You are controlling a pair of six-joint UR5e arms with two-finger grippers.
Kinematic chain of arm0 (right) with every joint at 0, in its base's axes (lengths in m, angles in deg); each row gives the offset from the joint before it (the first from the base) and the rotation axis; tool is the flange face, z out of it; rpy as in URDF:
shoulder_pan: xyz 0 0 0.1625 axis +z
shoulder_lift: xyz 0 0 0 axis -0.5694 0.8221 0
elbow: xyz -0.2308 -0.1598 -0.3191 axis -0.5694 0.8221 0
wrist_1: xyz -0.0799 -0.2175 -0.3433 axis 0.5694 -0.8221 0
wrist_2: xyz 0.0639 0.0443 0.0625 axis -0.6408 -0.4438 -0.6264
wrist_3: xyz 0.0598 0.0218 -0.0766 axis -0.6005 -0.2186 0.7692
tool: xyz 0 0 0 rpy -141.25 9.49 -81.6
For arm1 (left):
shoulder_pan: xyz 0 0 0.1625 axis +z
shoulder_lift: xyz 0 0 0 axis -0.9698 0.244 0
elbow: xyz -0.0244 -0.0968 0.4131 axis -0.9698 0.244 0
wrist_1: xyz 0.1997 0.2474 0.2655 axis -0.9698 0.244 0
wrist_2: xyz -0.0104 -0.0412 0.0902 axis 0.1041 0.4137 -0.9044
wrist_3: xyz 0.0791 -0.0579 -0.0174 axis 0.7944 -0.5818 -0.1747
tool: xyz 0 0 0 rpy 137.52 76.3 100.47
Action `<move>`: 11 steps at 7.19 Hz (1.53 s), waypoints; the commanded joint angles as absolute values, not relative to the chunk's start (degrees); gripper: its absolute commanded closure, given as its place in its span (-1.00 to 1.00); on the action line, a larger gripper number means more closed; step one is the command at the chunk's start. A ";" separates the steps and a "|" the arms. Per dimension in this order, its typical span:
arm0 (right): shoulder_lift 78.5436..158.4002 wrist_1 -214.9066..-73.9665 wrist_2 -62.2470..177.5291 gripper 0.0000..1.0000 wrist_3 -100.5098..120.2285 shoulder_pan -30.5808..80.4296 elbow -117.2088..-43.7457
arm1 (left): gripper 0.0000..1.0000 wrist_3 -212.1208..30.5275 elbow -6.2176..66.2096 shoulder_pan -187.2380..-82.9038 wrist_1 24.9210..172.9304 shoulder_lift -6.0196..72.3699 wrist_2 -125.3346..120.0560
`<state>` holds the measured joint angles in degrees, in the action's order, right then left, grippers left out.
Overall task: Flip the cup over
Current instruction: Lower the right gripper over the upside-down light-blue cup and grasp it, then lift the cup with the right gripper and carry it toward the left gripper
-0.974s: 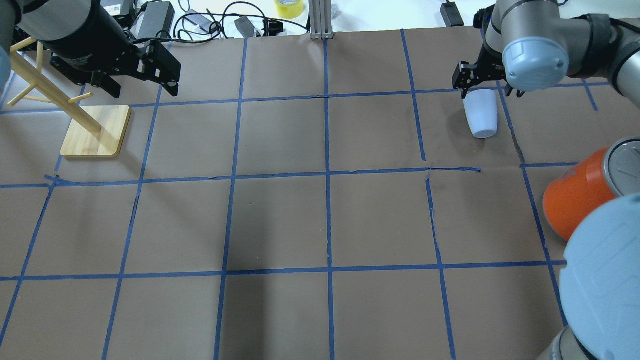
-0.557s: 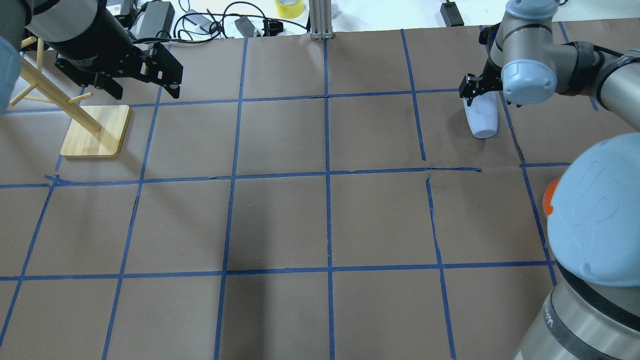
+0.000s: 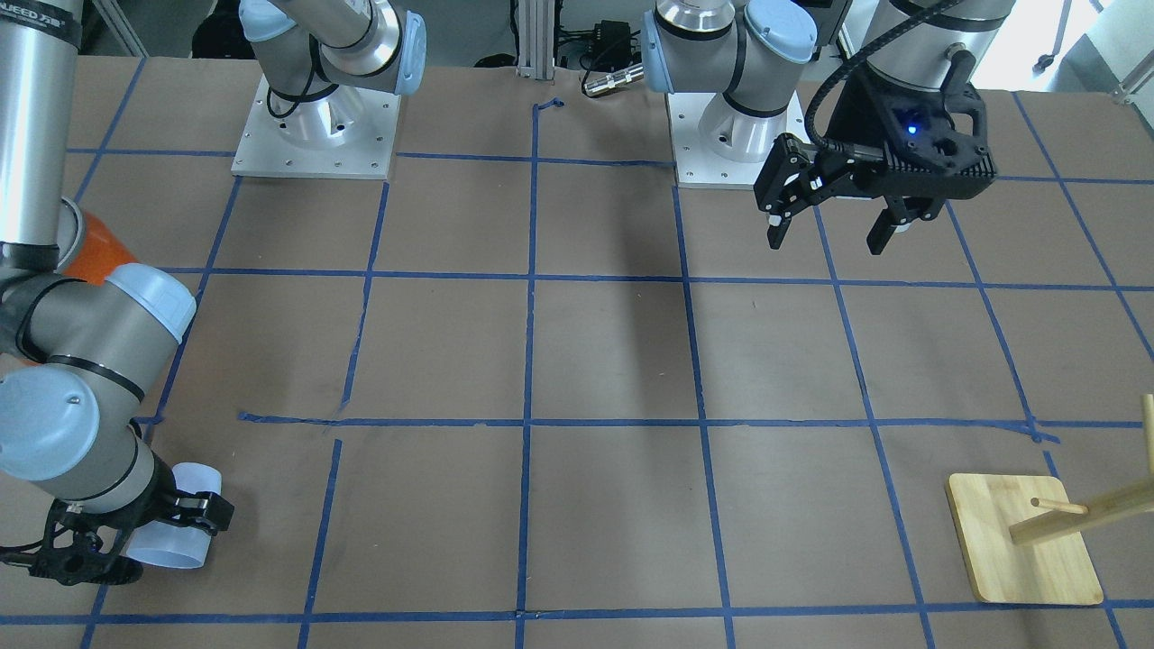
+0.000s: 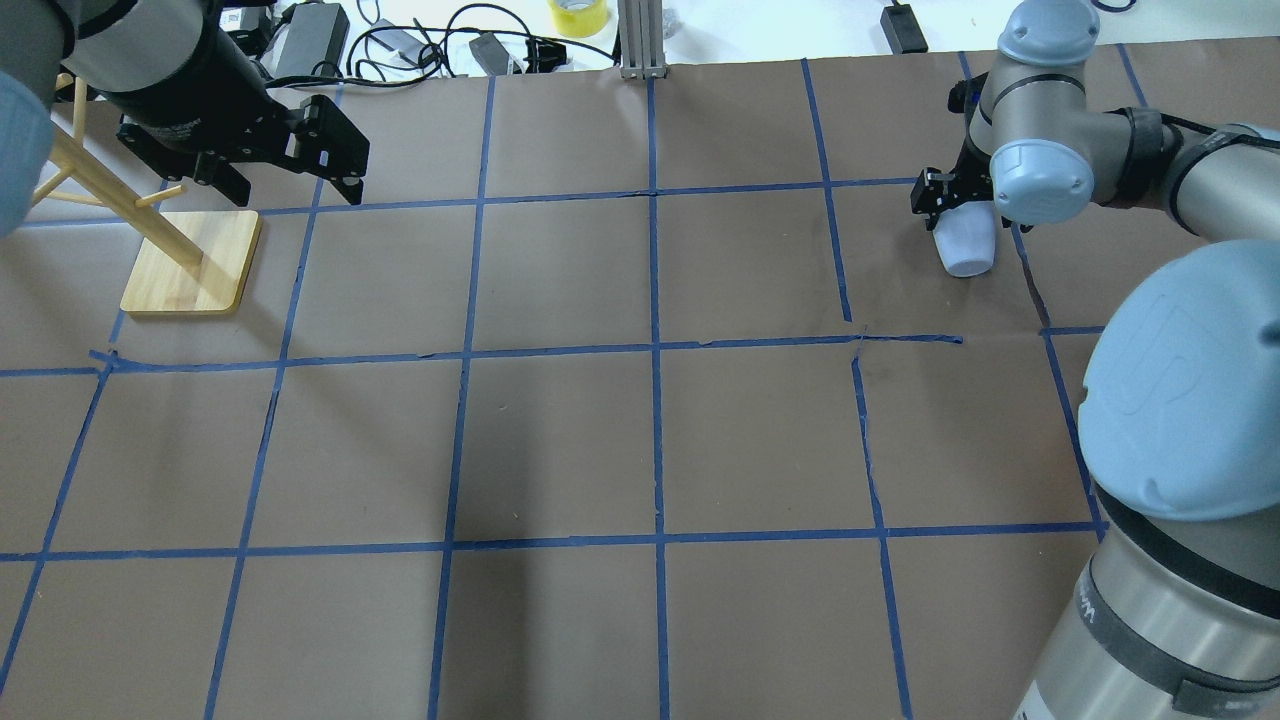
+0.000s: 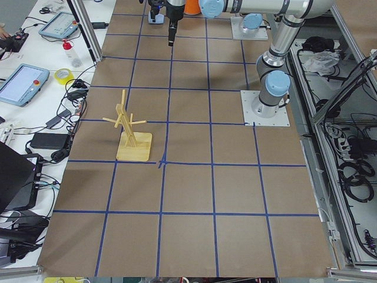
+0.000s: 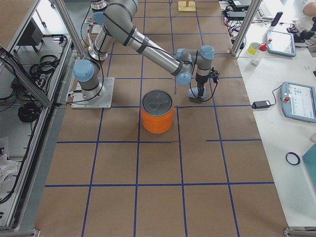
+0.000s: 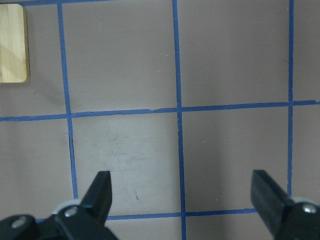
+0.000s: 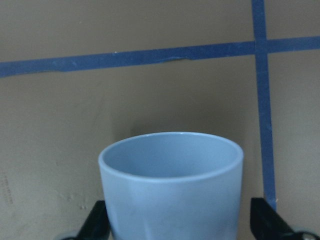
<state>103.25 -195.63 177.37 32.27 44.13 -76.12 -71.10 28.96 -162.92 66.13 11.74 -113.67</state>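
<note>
Right hand [image 8: 179,225] first: its two fingers are sitting spread wide, one on each side of the cup [image 4: 965,245], and it isn't squeezing anything. On the right wrist cam I'm seeing a thin sliver of table between the cup wall and one finger [image 8: 265,222]. On the other side I can't tell whether the finger is touching the cup or not.

The cup is lying on its side on the table [image 4: 560,440], out in the far right part from the robot's seat. Its mouth is pointing away from the robot and its narrow base is pointing back toward it. The bluish inside is showing on the wrist cam. The cup is resting in a grid square just beside a blue tape line [image 8: 264,100], with another strip crossing just past its mouth.

The orange can [image 6: 158,118] is standing upright with its silver lid on top, near the cup but not touching it.

Over on the other side, the left hand [image 4: 290,183] is hanging in the air with its fingers wide apart and holding nothing. It's hovering near the wooden stand [image 4: 190,262], whose base is sitting flat on the table.
</note>
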 commanded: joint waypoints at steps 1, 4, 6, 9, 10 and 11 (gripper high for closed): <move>102.37 -195.57 177.26 -0.26 32.34 44.13 -75.81 | -1.00 -71.06 29.73 -162.89 66.49 11.30 -113.91; 104.90 -195.31 171.90 0.62 35.65 46.05 -73.28 | -1.00 -70.97 29.82 -162.89 66.41 10.33 -113.73; 106.14 -195.22 172.16 0.63 42.32 54.11 -70.11 | -1.00 -70.88 30.34 -162.97 66.66 10.42 -113.56; 105.71 -199.96 176.28 0.63 63.23 68.01 -70.97 | -1.00 -70.88 31.49 -162.97 65.97 10.42 -113.29; 105.53 -200.31 175.94 0.62 69.28 71.08 -70.98 | -1.00 -70.97 31.23 -163.06 66.05 10.24 -113.29; 105.09 -203.36 175.68 0.63 77.34 75.03 -71.15 | -1.00 -71.06 31.22 -163.06 66.75 9.28 -113.82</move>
<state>105.53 -200.67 175.79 68.23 70.38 -70.92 -70.96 31.29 -163.03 66.22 10.05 -113.42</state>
